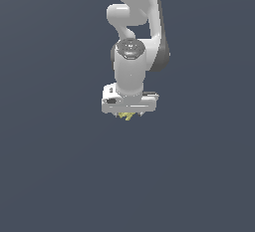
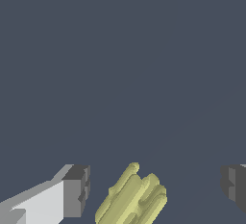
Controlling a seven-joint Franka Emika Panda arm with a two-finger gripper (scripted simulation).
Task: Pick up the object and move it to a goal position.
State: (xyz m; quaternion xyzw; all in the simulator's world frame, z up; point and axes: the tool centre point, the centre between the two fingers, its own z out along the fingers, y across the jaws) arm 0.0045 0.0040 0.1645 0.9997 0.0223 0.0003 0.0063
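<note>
The object (image 2: 132,199) is a small pale-yellow bunch of stubby lobes. In the wrist view it lies between my two grey fingertips, closer to one pad (image 2: 77,189) than to the other (image 2: 233,184), with gaps on both sides. My gripper (image 2: 153,189) is open around it and touches it nowhere. In the exterior view the white arm hangs straight down, and only a yellow sliver of the object (image 1: 127,116) peeks out under the gripper (image 1: 128,112).
A plain dark grey-blue floor (image 1: 60,176) lies all around, with no other objects or edges in view.
</note>
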